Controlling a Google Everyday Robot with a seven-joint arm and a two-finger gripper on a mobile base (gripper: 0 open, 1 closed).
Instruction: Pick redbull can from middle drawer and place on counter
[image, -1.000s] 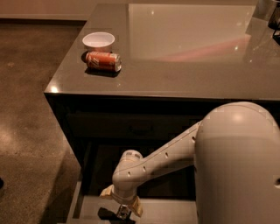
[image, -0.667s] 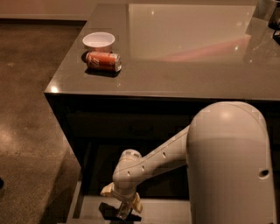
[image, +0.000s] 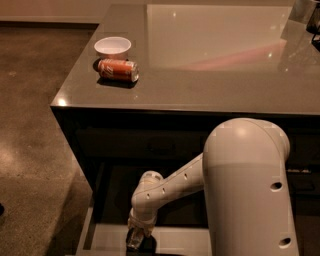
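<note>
The middle drawer (image: 180, 241) stands pulled out at the bottom of the view, with a light grey floor and a left wall. My gripper (image: 136, 241) reaches down into its left part at the end of the white arm (image: 170, 187). A small silvery shiny piece shows right at the gripper. I cannot tell if it is the redbull can, which is otherwise hidden. The counter (image: 215, 75) is the glossy grey-brown top above the drawer.
A fat orange soda can (image: 118, 70) lies on its side near the counter's left front corner, with a white bowl (image: 112, 46) just behind it. My bulky white arm housing (image: 247, 190) fills the lower right. Brown floor lies to the left.
The arm housing has swung left. The gripper has stayed low in the drawer at about the same spot.
</note>
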